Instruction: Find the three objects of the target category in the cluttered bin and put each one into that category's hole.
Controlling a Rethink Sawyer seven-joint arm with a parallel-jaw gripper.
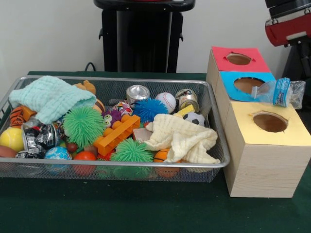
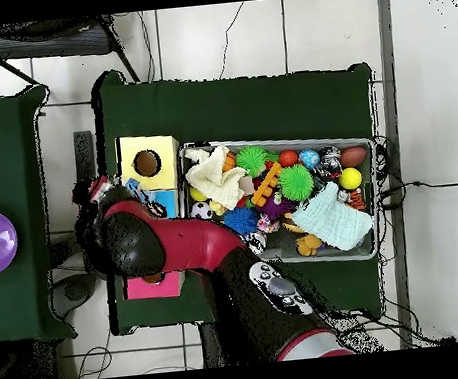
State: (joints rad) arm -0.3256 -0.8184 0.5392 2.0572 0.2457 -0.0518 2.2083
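A desk (image 1: 146, 208) with a dark green cover carries a wire bin (image 1: 214, 121) full of toys, cans and cloths, and just to its right a row of three boxes with red, blue and yellow tops. A crushed plastic bottle (image 1: 279, 92) hangs over the blue box's hole (image 1: 248, 84), a little to the right of it, its long axis lying nearly level, left to right. The pincer itself is hidden in both views, under the red arm (image 2: 193, 246) in the overhead one, so I cannot tell if it is clamped on the bottle; I judge that the bottle must come slightly left to drop in.
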